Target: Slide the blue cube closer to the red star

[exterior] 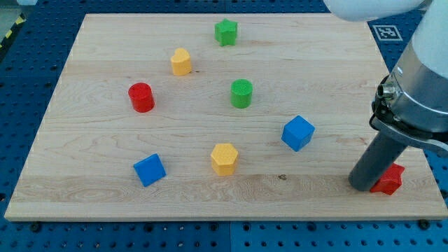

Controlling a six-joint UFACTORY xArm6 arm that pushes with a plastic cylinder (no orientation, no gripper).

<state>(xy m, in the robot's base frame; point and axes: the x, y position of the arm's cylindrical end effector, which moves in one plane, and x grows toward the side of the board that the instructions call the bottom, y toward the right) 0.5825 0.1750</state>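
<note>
A blue cube (298,133) sits right of the board's middle. A second blue cube (149,170) lies at the lower left. The red star (389,180) is at the lower right corner, partly hidden behind my rod. My tip (362,186) rests on the board just left of the red star, touching or nearly touching it. The tip is well to the right of and below the nearer blue cube.
On the wooden board (84,140) are a green star (226,32) at the top, a yellow block (181,61), a red cylinder (141,96), a green cylinder (241,93) and a yellow hexagon (224,158). The board's right edge runs close by the red star.
</note>
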